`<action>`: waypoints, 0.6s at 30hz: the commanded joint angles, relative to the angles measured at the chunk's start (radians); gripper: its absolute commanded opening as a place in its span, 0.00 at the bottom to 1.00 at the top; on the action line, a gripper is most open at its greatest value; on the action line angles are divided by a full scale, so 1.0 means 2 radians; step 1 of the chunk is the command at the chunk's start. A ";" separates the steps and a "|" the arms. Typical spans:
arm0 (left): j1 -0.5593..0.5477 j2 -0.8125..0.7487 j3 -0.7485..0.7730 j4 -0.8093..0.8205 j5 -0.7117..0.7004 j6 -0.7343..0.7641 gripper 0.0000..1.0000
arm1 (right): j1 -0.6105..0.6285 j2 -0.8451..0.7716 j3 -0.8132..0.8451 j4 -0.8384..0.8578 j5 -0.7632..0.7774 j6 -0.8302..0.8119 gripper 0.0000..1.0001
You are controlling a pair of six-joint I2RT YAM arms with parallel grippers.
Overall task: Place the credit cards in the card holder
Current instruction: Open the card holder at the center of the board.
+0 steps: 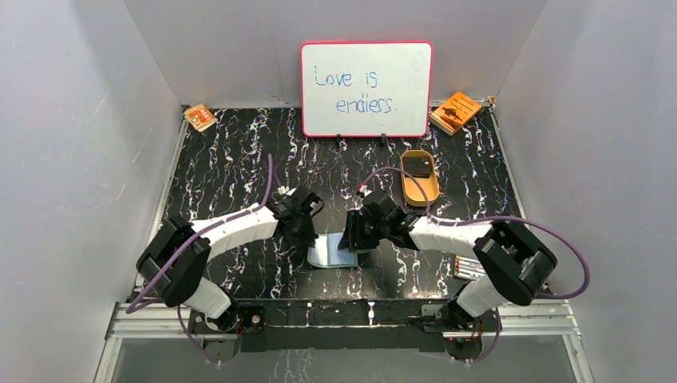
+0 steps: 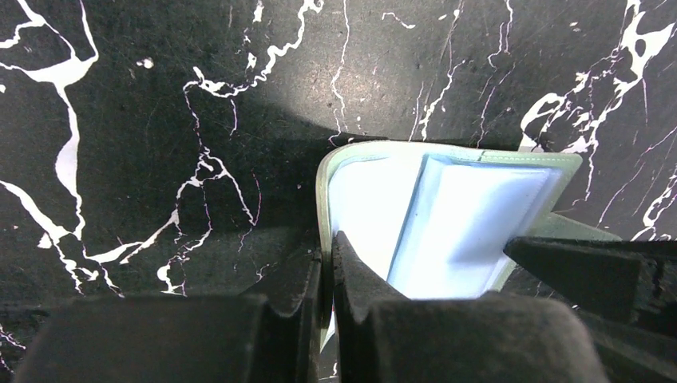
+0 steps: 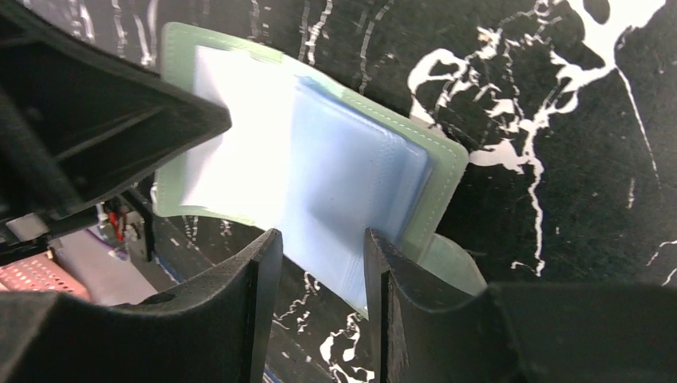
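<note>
Step in hand: opening the holder (image 1: 331, 254) so that a card can go in. The holder lies unfolded on the worktop (image 1: 231, 175), near the middle of its near edge, between the two arms.

Left pincer (image 2: 326, 249): closed on the holder's grey-green edge, steadying it. Right pincer (image 3: 319, 249): about half wide, with one jaw on either side of the edge of the pale-blue pocket (image 3: 343, 159). No firm grip on it shows.

Containers: no card shows in the pocket. The tan tray (image 1: 423, 195), towards the far right of the worktop, holds the dark cards (image 1: 415, 166); how many cannot be told.

Next move, as judged: the right pincer must either nip the pocket lip to spread it, or let go and fetch a card from the tray, while the left pincer holds the holder steady. With no card in, the task looks barely begun
</note>
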 commanded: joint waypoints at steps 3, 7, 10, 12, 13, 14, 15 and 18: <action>-0.001 -0.029 -0.013 -0.008 -0.020 0.016 0.17 | -0.001 0.016 0.024 -0.011 0.015 -0.015 0.48; 0.002 -0.039 -0.005 -0.016 -0.026 0.022 0.41 | -0.001 0.020 0.028 -0.024 0.023 -0.021 0.47; 0.004 -0.053 0.004 -0.028 -0.030 0.027 0.56 | -0.001 0.021 0.030 -0.025 0.026 -0.024 0.47; 0.005 -0.065 0.012 -0.040 -0.039 0.031 0.62 | -0.001 0.021 0.031 -0.039 0.029 -0.025 0.47; 0.005 -0.072 0.017 -0.046 -0.042 0.034 0.64 | -0.001 0.022 0.033 -0.042 0.029 -0.026 0.47; 0.005 -0.079 0.022 -0.051 -0.044 0.035 0.66 | -0.001 0.023 0.034 -0.043 0.030 -0.027 0.47; 0.005 -0.086 0.028 -0.055 -0.047 0.037 0.67 | -0.001 0.025 0.036 -0.045 0.031 -0.028 0.47; 0.005 -0.111 0.040 -0.059 -0.048 0.037 0.68 | 0.000 0.029 0.042 -0.049 0.031 -0.030 0.47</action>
